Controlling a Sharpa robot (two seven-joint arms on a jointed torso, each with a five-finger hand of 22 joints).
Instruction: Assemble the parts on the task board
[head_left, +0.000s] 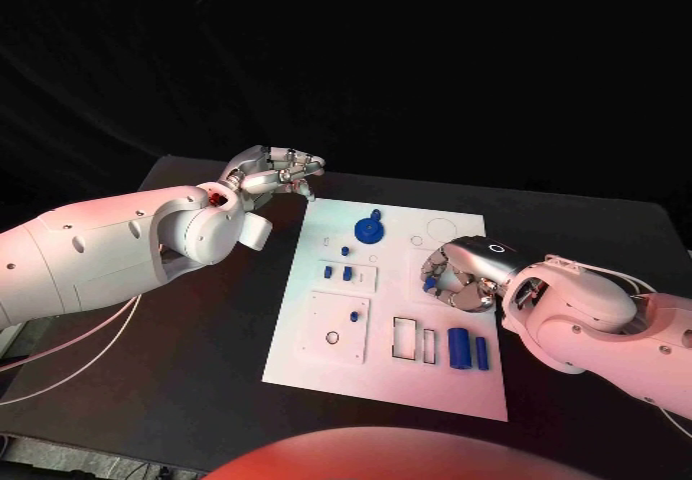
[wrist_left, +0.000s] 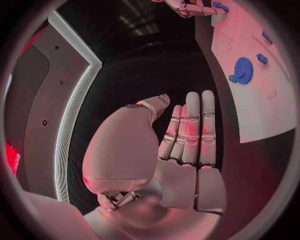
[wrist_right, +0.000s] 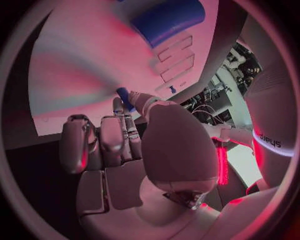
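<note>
Your right hand (head_left: 464, 277) pinches a small blue part (head_left: 431, 285) over the right half of the task board (head_left: 346, 370). Your left hand (head_left: 271, 170) hovers empty, fingers curled, off the board's far left corner.

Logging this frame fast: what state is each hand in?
Left hand: open, holds nothing, off the task board.
Right hand: pinches a small blue part.
</note>
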